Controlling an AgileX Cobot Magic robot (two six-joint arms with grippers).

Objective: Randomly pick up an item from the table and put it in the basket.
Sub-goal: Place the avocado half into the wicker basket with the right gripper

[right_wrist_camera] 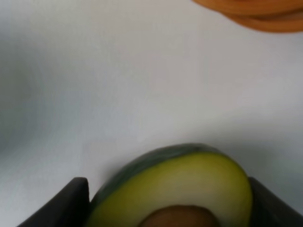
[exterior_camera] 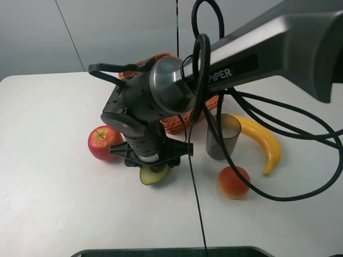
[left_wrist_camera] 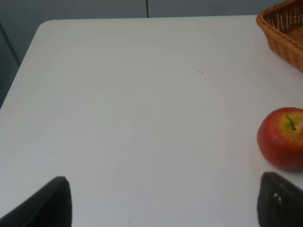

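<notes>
The halved avocado (exterior_camera: 154,175) lies cut face up on the white table (exterior_camera: 53,193), in front of the wicker basket (exterior_camera: 176,124). My right gripper (exterior_camera: 153,170) reaches across the middle and comes down on it from above. In the right wrist view the avocado (right_wrist_camera: 180,182) fills the gap between the two dark fingers (right_wrist_camera: 71,203), which touch its sides. I cannot tell whether it is off the table. My left gripper (left_wrist_camera: 161,208) is open and empty over bare table; it does not show in the exterior view.
A red apple (exterior_camera: 104,142) sits just left of the right gripper and shows in the left wrist view (left_wrist_camera: 282,137). A grey cup (exterior_camera: 222,136), a banana (exterior_camera: 262,142) and an orange-red round fruit (exterior_camera: 233,182) lie to the right. Black cables hang over that side.
</notes>
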